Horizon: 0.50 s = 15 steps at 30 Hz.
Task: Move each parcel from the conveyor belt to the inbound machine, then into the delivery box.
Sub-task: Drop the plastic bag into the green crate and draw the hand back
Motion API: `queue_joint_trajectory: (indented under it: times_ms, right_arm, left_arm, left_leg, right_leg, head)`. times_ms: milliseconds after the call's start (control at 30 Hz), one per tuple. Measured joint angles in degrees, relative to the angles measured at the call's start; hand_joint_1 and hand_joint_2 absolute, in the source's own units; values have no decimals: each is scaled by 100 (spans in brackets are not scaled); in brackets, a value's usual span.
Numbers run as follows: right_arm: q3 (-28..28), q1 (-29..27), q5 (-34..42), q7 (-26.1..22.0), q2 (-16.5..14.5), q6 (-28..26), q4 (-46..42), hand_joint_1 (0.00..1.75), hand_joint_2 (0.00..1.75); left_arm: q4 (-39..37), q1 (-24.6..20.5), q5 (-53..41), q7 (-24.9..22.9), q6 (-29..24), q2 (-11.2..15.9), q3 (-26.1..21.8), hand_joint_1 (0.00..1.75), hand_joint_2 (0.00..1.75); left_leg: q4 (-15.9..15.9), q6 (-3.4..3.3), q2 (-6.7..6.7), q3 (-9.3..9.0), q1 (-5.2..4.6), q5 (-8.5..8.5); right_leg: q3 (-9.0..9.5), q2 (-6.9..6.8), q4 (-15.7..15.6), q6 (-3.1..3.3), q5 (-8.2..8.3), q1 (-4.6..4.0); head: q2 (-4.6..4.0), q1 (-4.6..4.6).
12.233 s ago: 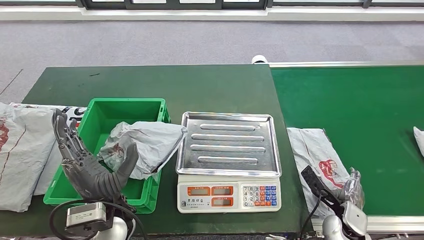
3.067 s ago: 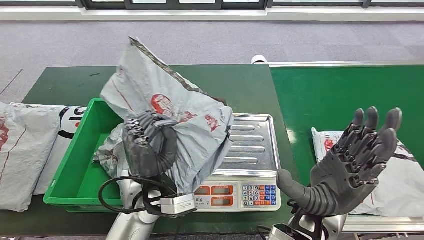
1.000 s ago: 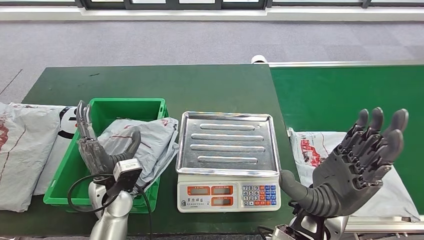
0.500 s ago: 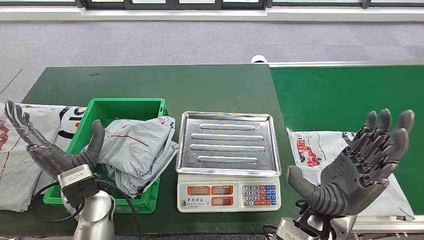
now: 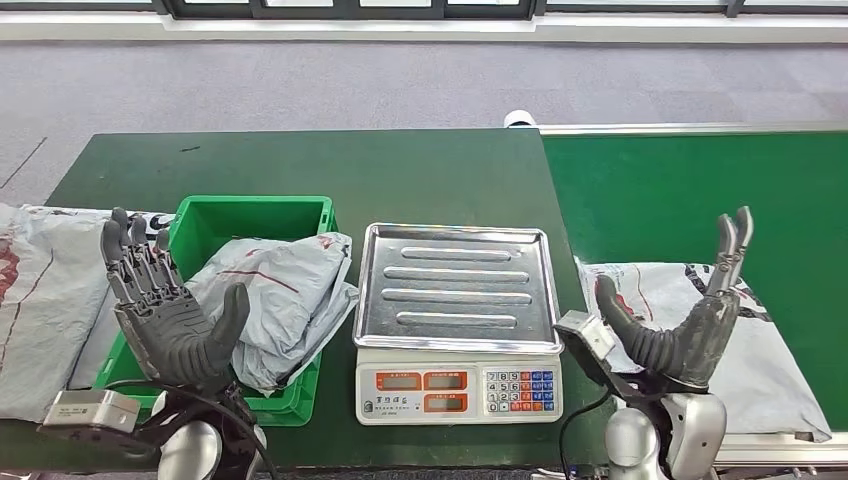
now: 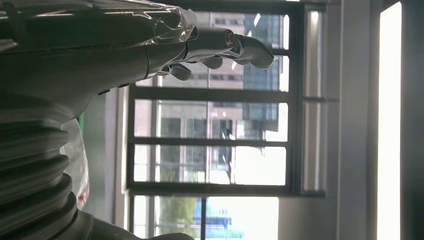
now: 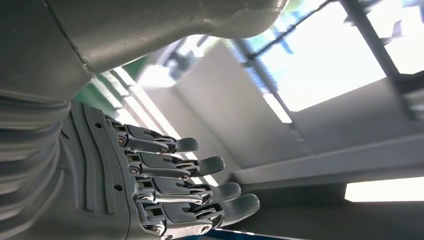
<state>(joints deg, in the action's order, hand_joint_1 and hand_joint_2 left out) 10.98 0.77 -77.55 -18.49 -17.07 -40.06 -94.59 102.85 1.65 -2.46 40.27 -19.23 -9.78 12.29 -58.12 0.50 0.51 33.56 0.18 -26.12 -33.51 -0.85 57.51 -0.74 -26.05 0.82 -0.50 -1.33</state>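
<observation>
A grey parcel with red print [image 5: 275,305] lies crumpled in the green delivery box [image 5: 255,212], its edge spilling over the box's right rim. My left hand [image 5: 165,310] is raised in front of the box's near left corner, fingers spread, holding nothing; the left wrist view has its fingers [image 6: 220,45] against windows. The inbound machine, a scale with a bare steel tray [image 5: 457,288], stands right of the box. Another grey parcel [image 5: 740,350] lies flat on the conveyor belt [image 5: 690,195]. My right hand [image 5: 690,320] is held upright over that parcel's near left part, fingers apart [image 7: 180,185] and empty.
More grey parcels [image 5: 45,300] lie on the green table left of the box. The scale's keypad and displays [image 5: 458,390] face me at the table's front edge. The belt's metal rail [image 5: 690,128] runs along the far side.
My left hand has swung from the left of the box back in front of its near left corner. My right hand has turned edge-on and dropped a little. The parcel in the box stays put.
</observation>
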Motion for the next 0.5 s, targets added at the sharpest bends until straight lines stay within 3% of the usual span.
queue_joint_trajectory:
  times_ms: [167,367,500]
  right_arm:
    - [393,51,-148,376,81,-2,244,0,175]
    - [580,71,-196,491,143,-5,413,0,175]
    - [665,104,-466,1024,256,-7,549,0,175]
  left_arm:
    - [245,104,-51,-1,135,151,227,0,175]
    - [372,151,-68,-2,165,240,356,0,175]
    - [424,158,-203,-3,190,291,451,0,175]
  left_leg:
    - [1,2,4,0,0,-2]
    - [1,2,4,-1,1,-2]
    - [1,2,4,-1,1,-2]
  right_leg:
    - [-5,6,0,2,-2,-1]
    - [-5,6,1,3,-3,-1]
    - [-3,6,0,3,-3,-1]
  head:
    - [0,0]
    - [0,1]
    - [0,0]
